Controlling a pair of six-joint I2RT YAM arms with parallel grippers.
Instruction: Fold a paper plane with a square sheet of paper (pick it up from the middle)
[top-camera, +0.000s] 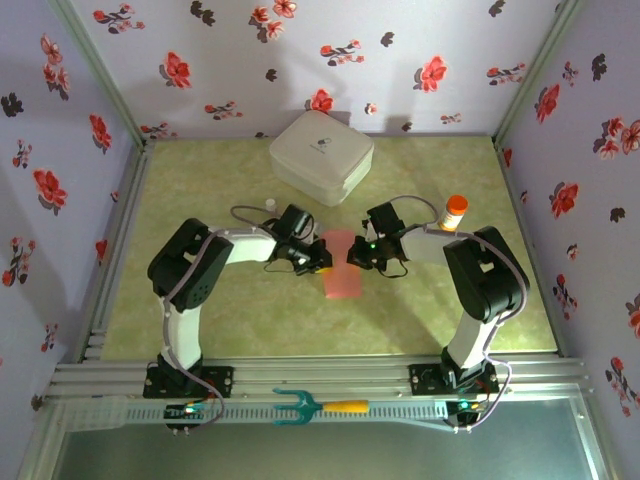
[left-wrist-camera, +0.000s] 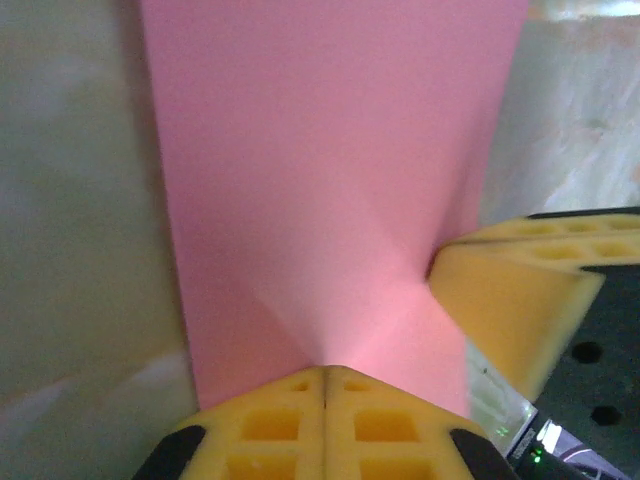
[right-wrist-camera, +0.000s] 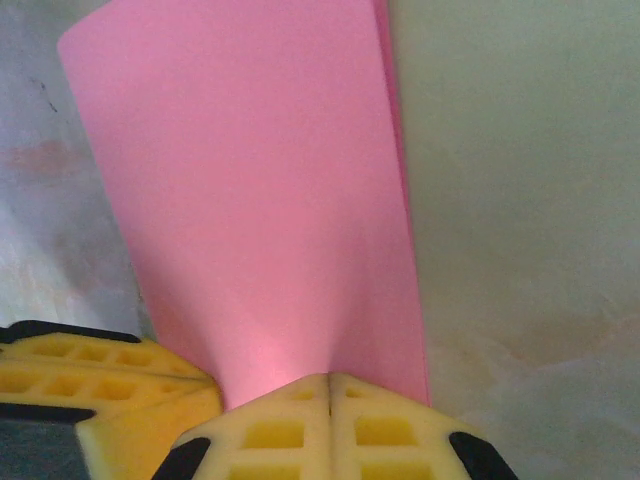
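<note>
Fork-shaped tool (top-camera: 310, 405), teal with a yellow handle: one, lying on the metal rail (top-camera: 120, 385) at the near edge, between the two arm bases.

Arms: two, both bent inward over the middle of the desk (top-camera: 200, 320).

Left pincer (top-camera: 322, 262), one: its yellow foam fingers (left-wrist-camera: 270, 420) are pressed together and clenched on the paper, which puckers into the seam between them.

Right pincer (top-camera: 352, 255), one: clenched likewise on the same paper, fingers (right-wrist-camera: 270, 425) meeting with no gap. The two grips sit close together, the tips just beside each other.

Sheet of paper (top-camera: 342, 278), pink, one: at the middle of the desk, pinched between both pincers and stretching away from them. From above it reads as a narrow strip, not a square. A second layer edge shows along one side in the right wrist view (right-wrist-camera: 250, 180), so it looks doubled over. Whether it is lifted clear of the desk, I cannot tell.

Step in hand, as judged: an early lengthwise fold, with no pointed nose formed yet. The next move calls for laying the doubled sheet flat, letting go with one pincer while the other pins it, then pressing along the crease.

Bottle with orange cap (top-camera: 455, 212): one, upright, behind the right arm.

Small white item (top-camera: 270, 204): one, too small to identify.

White rounded box (top-camera: 321, 156): one, at the far edge, a small gap behind the paper.
</note>
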